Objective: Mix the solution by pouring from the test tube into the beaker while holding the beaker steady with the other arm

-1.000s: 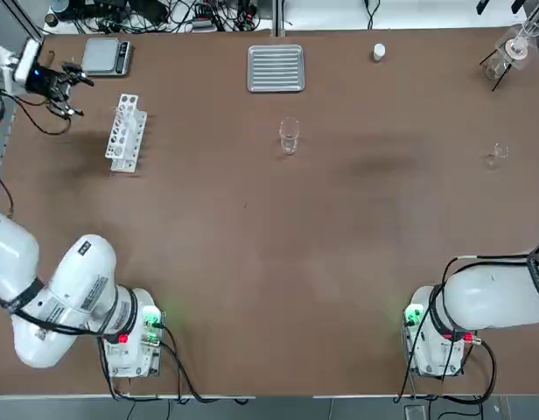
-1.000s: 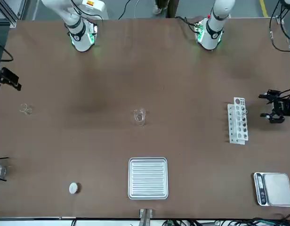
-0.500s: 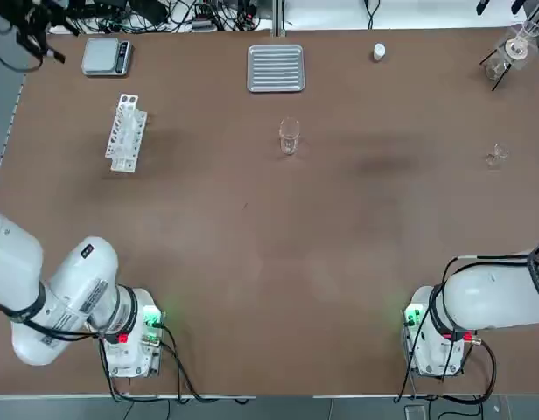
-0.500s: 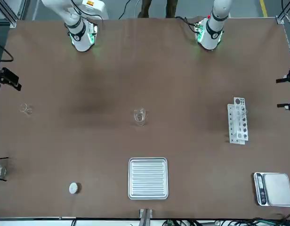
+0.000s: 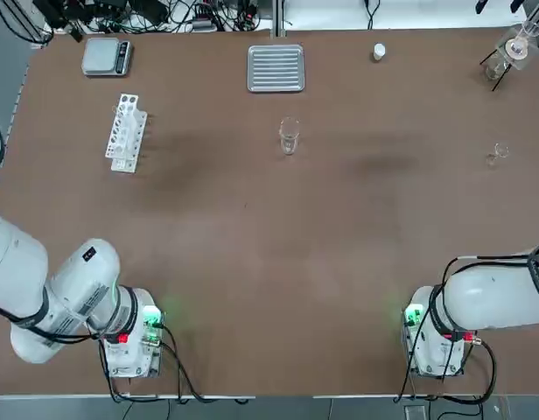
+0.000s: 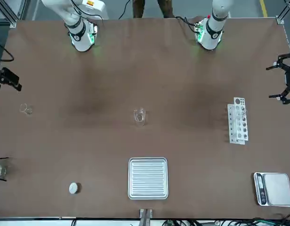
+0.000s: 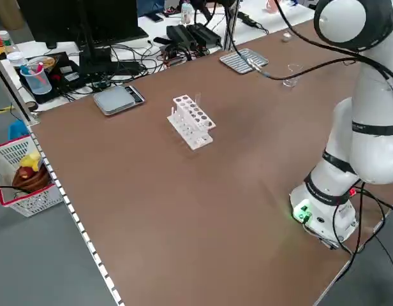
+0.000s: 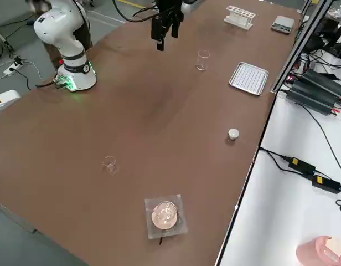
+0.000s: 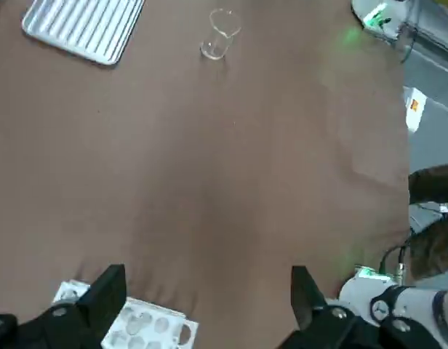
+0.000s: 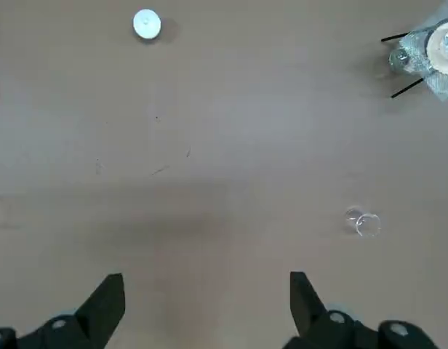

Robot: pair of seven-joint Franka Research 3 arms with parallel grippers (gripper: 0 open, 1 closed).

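Test tube (image 7: 198, 101): slim clear glass, upright in the white rack (image 5: 125, 132) on the robot's left part of the bench (image 5: 252, 245). Left claw (image 6: 287, 77), open and empty, hangs past the bench's edge beside the rack, so the tube lies inward from it. Beaker (image 5: 289, 136): mid-bench toward the far edge; right claw (image 8: 164, 34) open, raised by the bench's side edge, apart from it.
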